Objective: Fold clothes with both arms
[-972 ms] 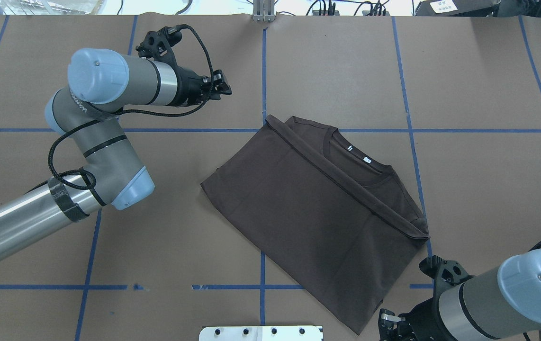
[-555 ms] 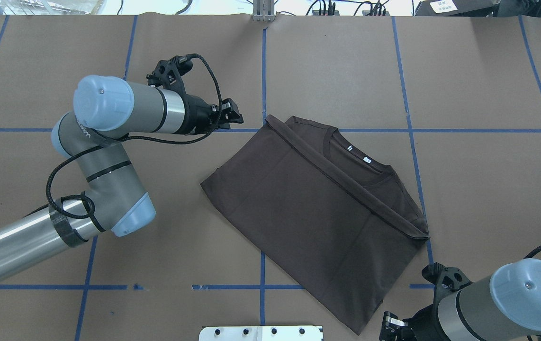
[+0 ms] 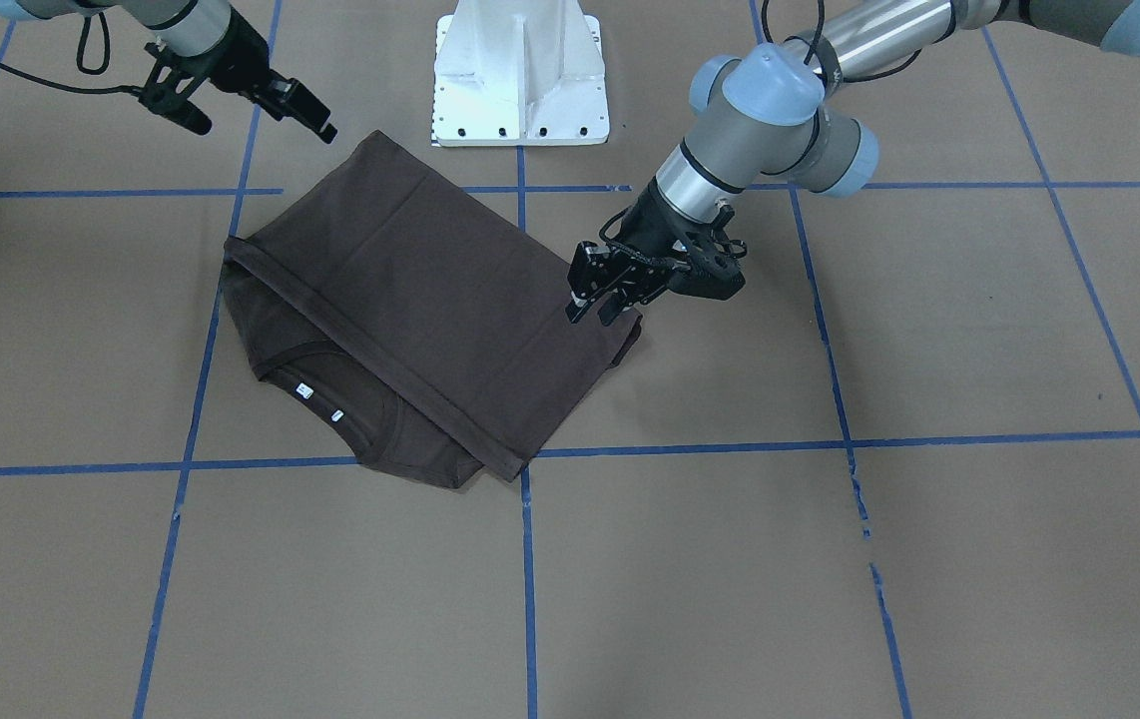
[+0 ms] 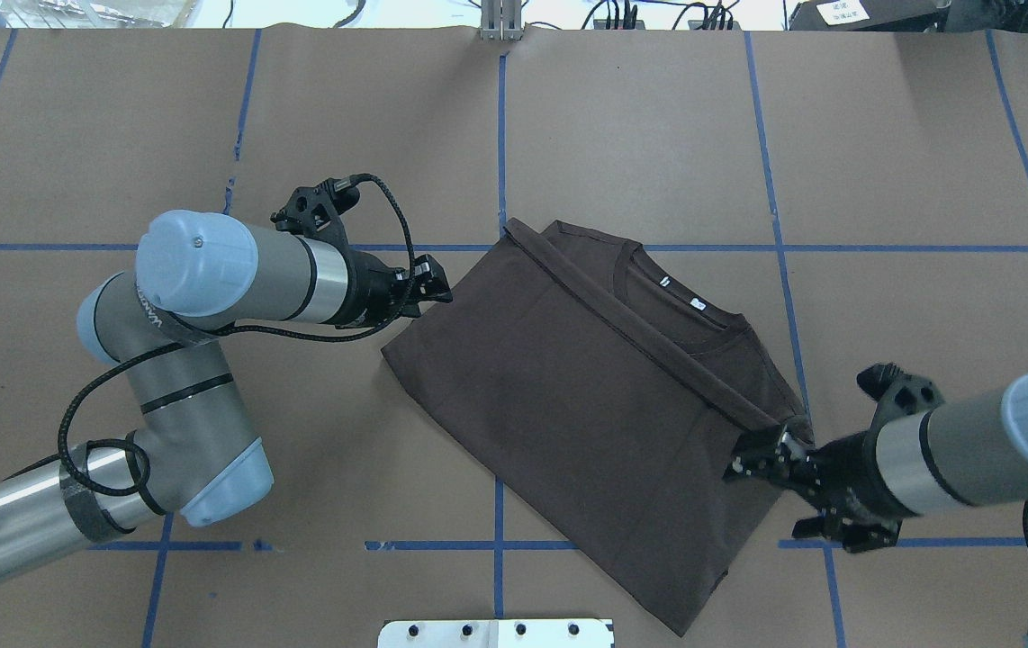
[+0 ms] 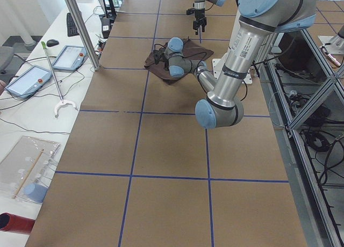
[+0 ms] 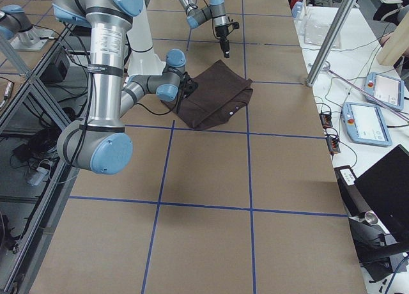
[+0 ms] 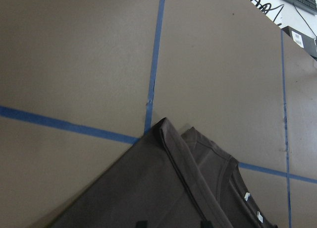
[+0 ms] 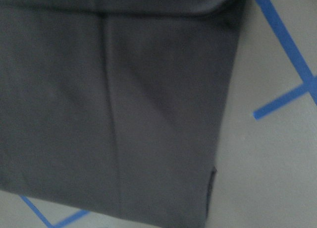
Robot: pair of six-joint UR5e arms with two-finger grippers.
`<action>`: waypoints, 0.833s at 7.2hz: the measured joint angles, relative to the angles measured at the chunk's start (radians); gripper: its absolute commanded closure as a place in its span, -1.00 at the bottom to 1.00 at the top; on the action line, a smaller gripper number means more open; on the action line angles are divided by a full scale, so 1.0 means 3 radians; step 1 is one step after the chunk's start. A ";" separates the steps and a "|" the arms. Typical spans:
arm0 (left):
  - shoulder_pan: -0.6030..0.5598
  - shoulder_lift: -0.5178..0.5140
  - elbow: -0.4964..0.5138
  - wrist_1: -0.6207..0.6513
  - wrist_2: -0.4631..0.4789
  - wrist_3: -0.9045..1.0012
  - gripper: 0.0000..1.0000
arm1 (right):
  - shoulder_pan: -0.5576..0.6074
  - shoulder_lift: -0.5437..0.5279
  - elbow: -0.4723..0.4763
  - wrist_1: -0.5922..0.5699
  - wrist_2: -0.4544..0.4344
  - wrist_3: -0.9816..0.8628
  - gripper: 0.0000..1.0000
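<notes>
The dark brown T-shirt (image 4: 586, 387) lies folded on the table, lower half laid over the chest. Its collar and white neck labels (image 4: 680, 292) show at the far side. It also shows in the front view (image 3: 410, 280) and both wrist views (image 7: 163, 193) (image 8: 124, 114). My left gripper (image 4: 437, 290) is open, low at the shirt's left edge, jaws over the cloth in the front view (image 3: 598, 308). My right gripper (image 4: 761, 481) is open by the shirt's right corner, and it stands beside the cloth in the front view (image 3: 261, 120).
The table is brown paper with a grid of blue tape lines (image 4: 500, 135). The white pedestal base (image 3: 520, 70) stands at the robot's side, just behind the shirt. Tablets and cables lie on side benches beyond the far table edge (image 6: 370, 121).
My left gripper has come from the far side down to the shirt's left edge. My right gripper has moved from the near table edge up to the shirt's right corner.
</notes>
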 measured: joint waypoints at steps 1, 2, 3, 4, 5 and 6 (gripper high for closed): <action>0.0116 0.0024 -0.0151 0.0409 0.0234 -0.0005 -0.09 | 0.0347 0.0141 -0.0089 -0.0001 0.0002 -0.0156 -1.00; 0.0260 0.0052 -0.0231 0.0699 0.0494 -0.0019 -0.10 | 0.0543 0.0287 -0.0229 -0.0002 -0.0004 -0.0305 -1.00; 0.0377 0.0087 -0.0249 0.0856 0.0663 -0.0074 -0.10 | 0.0644 0.0400 -0.0354 -0.0004 -0.0011 -0.0371 -1.00; 0.0450 0.0115 -0.0241 0.0917 0.0760 -0.0143 -0.10 | 0.0696 0.0437 -0.0408 -0.0005 -0.0011 -0.0396 -1.00; 0.0504 0.0138 -0.0232 0.0939 0.0813 -0.0179 -0.09 | 0.0712 0.0442 -0.0424 -0.0006 -0.0013 -0.0405 -1.00; 0.0535 0.0139 -0.0215 0.0946 0.0836 -0.0193 -0.08 | 0.0718 0.0435 -0.0436 -0.0006 -0.0017 -0.0409 -1.00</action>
